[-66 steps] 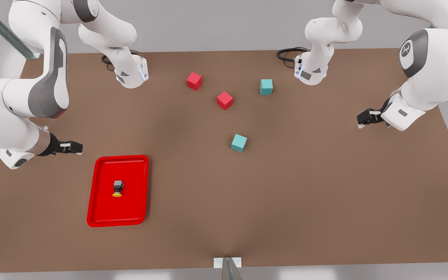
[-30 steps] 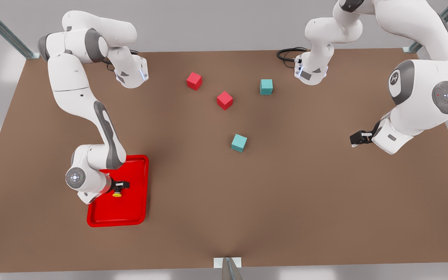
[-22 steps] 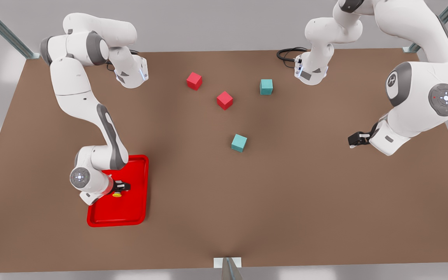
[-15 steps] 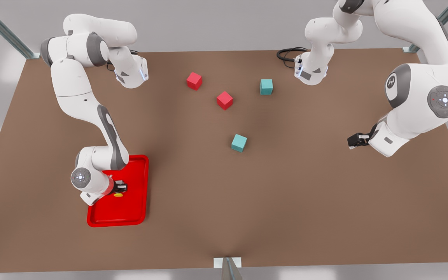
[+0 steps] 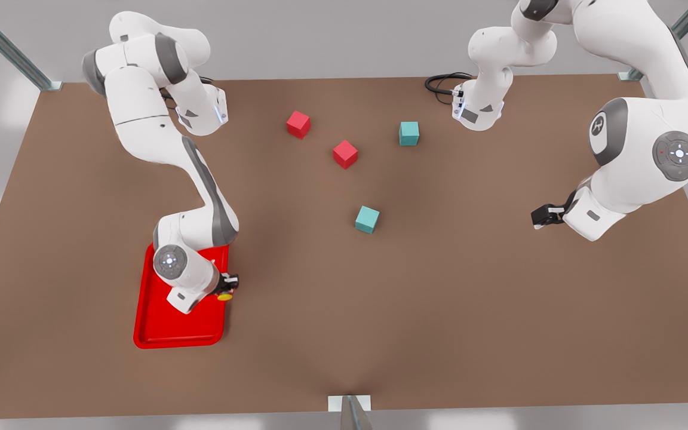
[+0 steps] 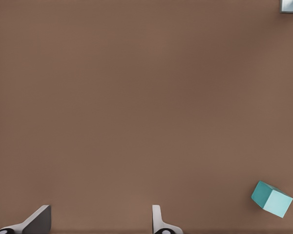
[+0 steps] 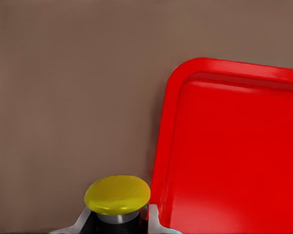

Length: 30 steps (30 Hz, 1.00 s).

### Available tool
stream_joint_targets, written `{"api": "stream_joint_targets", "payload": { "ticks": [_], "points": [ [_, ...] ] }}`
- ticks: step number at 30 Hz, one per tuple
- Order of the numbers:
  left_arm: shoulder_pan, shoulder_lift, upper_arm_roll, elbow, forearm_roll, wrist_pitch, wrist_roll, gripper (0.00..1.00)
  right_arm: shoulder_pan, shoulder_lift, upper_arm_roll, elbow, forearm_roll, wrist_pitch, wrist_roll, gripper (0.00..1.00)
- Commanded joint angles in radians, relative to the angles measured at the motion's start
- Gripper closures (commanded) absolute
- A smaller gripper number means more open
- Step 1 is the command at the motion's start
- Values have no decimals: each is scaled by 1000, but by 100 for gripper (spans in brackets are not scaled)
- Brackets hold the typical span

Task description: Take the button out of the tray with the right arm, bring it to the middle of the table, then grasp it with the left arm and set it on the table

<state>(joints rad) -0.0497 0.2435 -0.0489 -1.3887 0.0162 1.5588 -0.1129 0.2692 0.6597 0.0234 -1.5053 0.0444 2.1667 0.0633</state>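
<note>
Your right gripper (image 5: pixel 229 286) is pinched tight on the button (image 5: pixel 225 295). You can see the round yellow cap poking out from between the fingers (image 7: pixel 154 220) in the right wrist view. The button is up off the tray (image 5: pixel 159 325) and sits right over the tray's edge, on the side that faces the middle of the table (image 5: pixel 439 310).

The step now is to carry the button to the middle. Keep the squeeze firm and do not loosen it at all. The button is tiny, so a small slip could drop it. Lift it high enough to clear the tray's low rim before you slide sideways. Go slow and smooth, with no jerks.

Watch the teal cube (image 5: pixel 367 219) near the middle. Stop short of it, so nothing bumps. The two red cubes (image 5: pixel 345 154) and the other teal cube (image 5: pixel 408 133) sit farther back and should be out of your way.

Your left gripper (image 5: pixel 543 215) waits at the front view's right, above bare table. Its fingers (image 6: pixel 158 222) are spread wide and hold nothing. Leave some of the button sticking out when you stop, so the left gripper has a part to grab.
</note>
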Motion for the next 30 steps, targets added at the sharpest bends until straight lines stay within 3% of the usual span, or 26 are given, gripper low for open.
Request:
{"api": "stream_joint_targets", "payload": {
  "ticks": [1, 6, 11, 19, 20, 22, 23, 25, 27, 30],
  "points": [
    [1, -1, 0, 0, 1, 0, -2, 0, 74, 3, 0, 54, 34, -88, 386, 59],
    [-6, 5, 0, 0, 1, 0, -2, 0, 220, 147, -2, 304, 149, -168, 642, 59],
    [-6, 10, 0, 0, 1, 0, -2, 0, 387, 414, -11, 657, 218, -147, 920, 59],
    [-6, 19, 0, 0, 1, 15, -2, 0, 427, 563, -11, 744, 285, -4, 971, 57],
    [-4, 19, 0, 0, 1, 15, -2, 0, 427, 569, -11, 743, 285, -2, 972, 37],
    [-6, 19, 1, 0, 1, 15, -2, 0, 429, 581, -11, 743, 285, 10, 972, 36],
    [-6, 19, 0, 0, 1, 15, -2, 0, 430, 581, -11, 743, 285, 22, 972, 28],
    [-6, 19, 0, 0, 1, 15, -2, 0, 432, 581, -11, 743, 284, 31, 974, 0],
    [-6, 19, 1, 0, 1, 15, -2, 0, 400, 551, -8, 741, 302, -4, 968, 0],
    [-64, 52, 0, 4, -5, 27, -59, 0, 357, 408, -16, 734, 299, -237, 958, 0]
  ]
}}
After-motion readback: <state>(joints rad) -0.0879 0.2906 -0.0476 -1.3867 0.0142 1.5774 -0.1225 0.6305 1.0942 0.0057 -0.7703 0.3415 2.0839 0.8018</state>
